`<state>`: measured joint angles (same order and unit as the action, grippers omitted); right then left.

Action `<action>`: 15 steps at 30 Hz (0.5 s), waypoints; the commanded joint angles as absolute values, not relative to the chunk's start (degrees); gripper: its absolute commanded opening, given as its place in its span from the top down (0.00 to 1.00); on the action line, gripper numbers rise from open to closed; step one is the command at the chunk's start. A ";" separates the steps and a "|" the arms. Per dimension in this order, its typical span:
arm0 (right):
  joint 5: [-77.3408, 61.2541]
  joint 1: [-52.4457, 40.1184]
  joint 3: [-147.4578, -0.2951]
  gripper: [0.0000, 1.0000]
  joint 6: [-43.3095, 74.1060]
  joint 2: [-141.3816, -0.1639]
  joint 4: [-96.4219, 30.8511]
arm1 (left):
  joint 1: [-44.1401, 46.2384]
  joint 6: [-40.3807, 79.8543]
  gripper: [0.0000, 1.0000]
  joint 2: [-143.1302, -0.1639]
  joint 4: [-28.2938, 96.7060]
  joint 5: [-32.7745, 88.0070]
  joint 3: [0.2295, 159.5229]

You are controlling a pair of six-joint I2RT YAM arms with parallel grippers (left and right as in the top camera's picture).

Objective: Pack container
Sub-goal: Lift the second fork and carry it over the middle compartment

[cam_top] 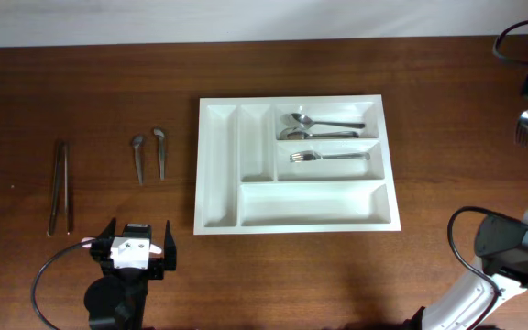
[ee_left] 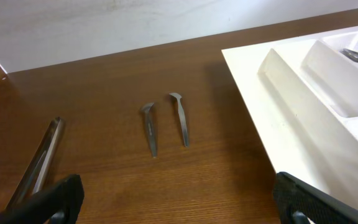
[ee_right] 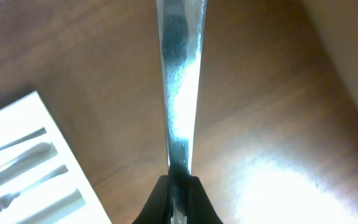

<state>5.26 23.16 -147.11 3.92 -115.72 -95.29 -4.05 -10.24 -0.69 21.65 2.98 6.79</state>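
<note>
Right gripper [ee_right: 178,186] clamping fork [ee_right: 180,93], container [cam_top: 218,165] well apart

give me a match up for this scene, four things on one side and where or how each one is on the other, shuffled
1 left gripper
2 tray fork
3 right gripper
4 loose spoons

a shut on a fork
b on the table, left of the tray
c open, empty
d middle wide compartment

Pairs: 1-c, 2-d, 3-a, 4-b
</note>
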 commanded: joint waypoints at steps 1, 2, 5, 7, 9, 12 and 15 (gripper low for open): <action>1.85 22.87 -146.80 0.96 5.34 -113.34 -97.34 | -4.29 -9.74 0.01 -0.34 21.50 3.62 6.46; 0.47 22.87 -146.08 0.96 4.95 -112.73 -97.34 | -4.29 -9.76 0.01 -0.34 21.50 3.62 6.46; -0.71 21.96 -143.76 0.96 4.97 -111.00 -97.34 | -4.29 -9.76 0.01 -0.34 21.50 3.62 6.46; -0.67 20.53 -141.58 0.96 4.97 -109.49 -97.34 | -4.29 -9.76 0.01 -0.34 21.50 3.62 6.46; -0.69 18.63 -138.50 0.96 5.04 -107.55 -97.34 | -4.29 -9.76 0.01 -0.34 21.50 3.62 6.46; -0.67 15.22 -131.90 0.96 5.50 -103.72 -97.34 | -4.29 -9.76 0.01 -0.34 21.50 3.62 6.46; -0.71 12.34 -123.96 0.96 8.71 -99.20 -97.34 | -4.29 -9.74 0.01 -0.34 21.50 3.62 6.46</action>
